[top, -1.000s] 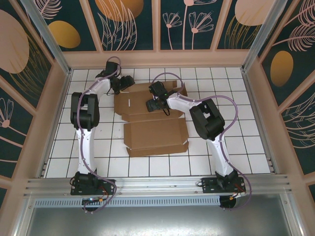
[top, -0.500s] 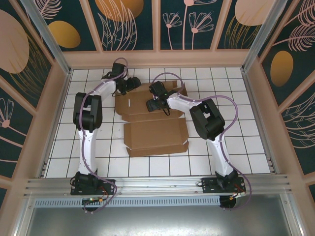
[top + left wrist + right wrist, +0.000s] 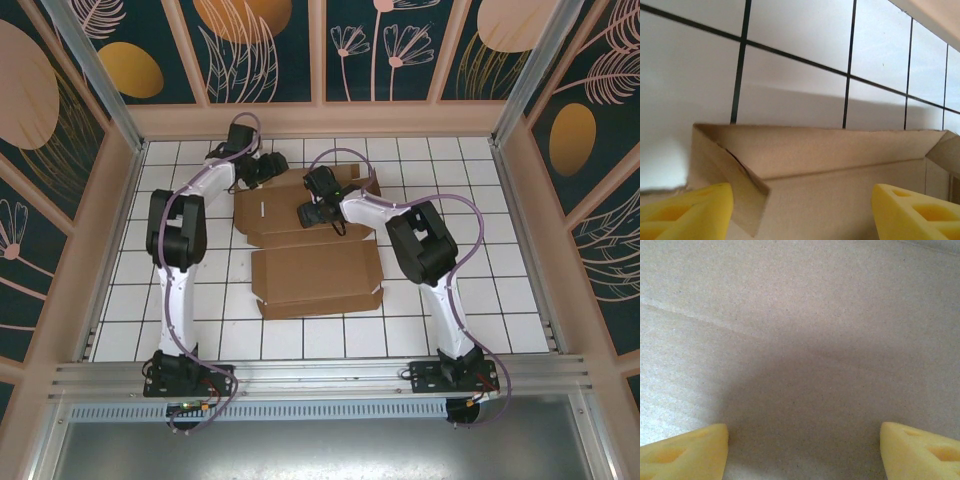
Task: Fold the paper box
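Note:
The paper box [image 3: 315, 275] lies as a brown cardboard sheet on the white tiles, its near panel flat and its far panels partly creased. My left gripper [image 3: 270, 168] is at the sheet's far left corner, open. In the left wrist view the gripper [image 3: 800, 215] has its yellow fingertips [image 3: 687, 212] wide apart, with a raised flap of the box [image 3: 840, 165] between them and a folded corner tab by the left finger. My right gripper [image 3: 312, 212] hovers low over the far panel, open. The right wrist view has the gripper [image 3: 802, 450] close above bare cardboard [image 3: 800, 340].
The white tiled floor [image 3: 480, 290] has free tiles to the right and left of the sheet. Wooden walls [image 3: 320, 120] frame the floor on three sides. An aluminium rail [image 3: 320, 375] carries both arm bases at the near edge.
My left gripper has swung a little to the right, onto the box's far left corner. The right arm and the sheet have stayed put.

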